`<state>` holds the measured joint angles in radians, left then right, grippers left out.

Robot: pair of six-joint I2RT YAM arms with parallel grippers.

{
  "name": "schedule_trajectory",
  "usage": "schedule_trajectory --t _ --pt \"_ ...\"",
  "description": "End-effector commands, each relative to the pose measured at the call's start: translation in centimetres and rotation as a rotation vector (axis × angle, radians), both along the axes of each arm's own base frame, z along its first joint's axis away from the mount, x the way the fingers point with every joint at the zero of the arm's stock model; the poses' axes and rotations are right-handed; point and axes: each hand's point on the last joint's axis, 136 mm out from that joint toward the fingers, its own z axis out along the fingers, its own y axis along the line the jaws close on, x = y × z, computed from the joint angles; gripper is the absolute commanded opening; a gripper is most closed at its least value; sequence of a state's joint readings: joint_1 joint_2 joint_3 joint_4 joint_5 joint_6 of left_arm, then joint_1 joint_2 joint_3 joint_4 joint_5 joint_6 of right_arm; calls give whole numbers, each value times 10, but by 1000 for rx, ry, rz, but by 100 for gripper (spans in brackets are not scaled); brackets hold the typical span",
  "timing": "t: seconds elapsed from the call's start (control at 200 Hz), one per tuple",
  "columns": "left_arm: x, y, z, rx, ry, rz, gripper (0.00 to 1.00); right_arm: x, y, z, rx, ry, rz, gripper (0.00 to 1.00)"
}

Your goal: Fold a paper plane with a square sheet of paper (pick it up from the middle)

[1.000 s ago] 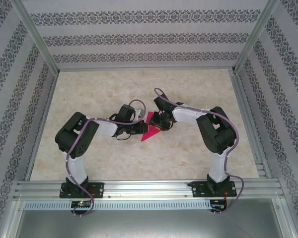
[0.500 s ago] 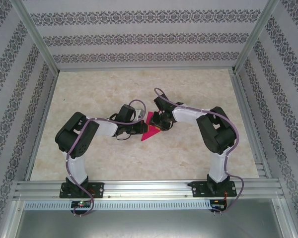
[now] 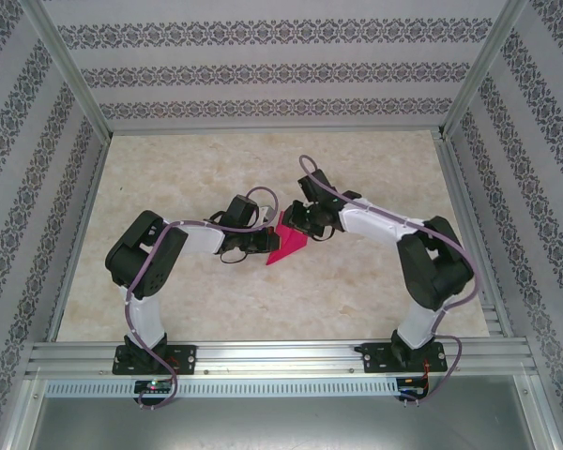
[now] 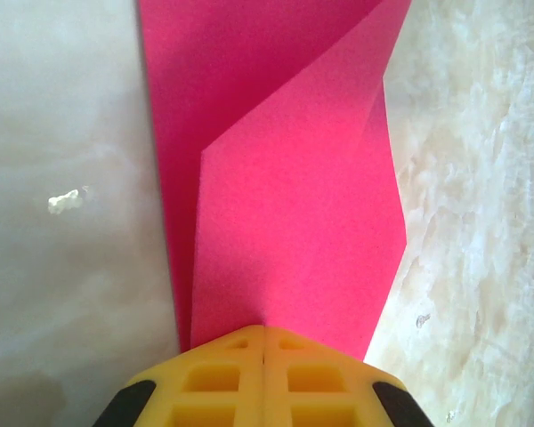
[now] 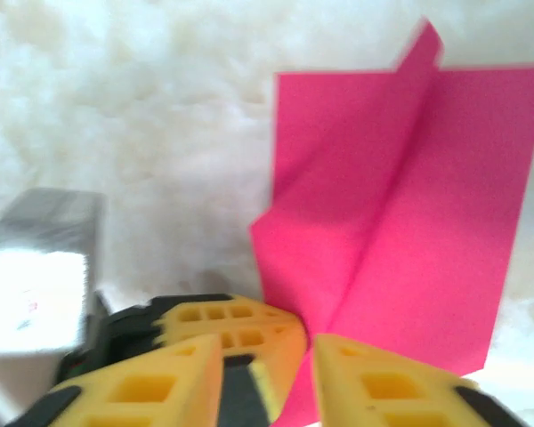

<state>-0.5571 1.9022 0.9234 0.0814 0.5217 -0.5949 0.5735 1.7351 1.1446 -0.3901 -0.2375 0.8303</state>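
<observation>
Beige marble-patterned tabletop (image 3: 169,178), walled with patterned paper, fills the overhead view. At its middle lies the folded magenta-pink paper sheet (image 3: 286,248). The left gripper (image 3: 266,242) is at its left edge and the right gripper (image 3: 298,225) just behind it.

From the left wrist, the left gripper's yellow fingers (image 4: 214,382) are pressed together on the near edge of the paper sheet (image 4: 285,178). One creased flap lies over another.

From the right wrist, the right gripper (image 5: 267,351) stands narrowly parted. The near corner of the paper sheet (image 5: 409,196) reaches toward the gap, with a raised crease down its middle.
</observation>
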Motion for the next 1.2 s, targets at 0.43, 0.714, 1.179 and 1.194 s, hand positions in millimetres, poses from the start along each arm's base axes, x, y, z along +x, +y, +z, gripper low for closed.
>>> schedule_trajectory --t 0.43,0.714,1.179,1.194 --pt "-35 38 -61 222 185 42 0 -15 21 -52 76 18 140 3" --pt "-37 37 -61 221 197 39 0 -12 19 -73 67 48 135 3" --pt "-49 46 -68 268 222 1 0 30 -26 -83 -47 27 68 3" --pt "-49 46 -69 268 223 1 0 33 -27 -82 -47 22 68 3"
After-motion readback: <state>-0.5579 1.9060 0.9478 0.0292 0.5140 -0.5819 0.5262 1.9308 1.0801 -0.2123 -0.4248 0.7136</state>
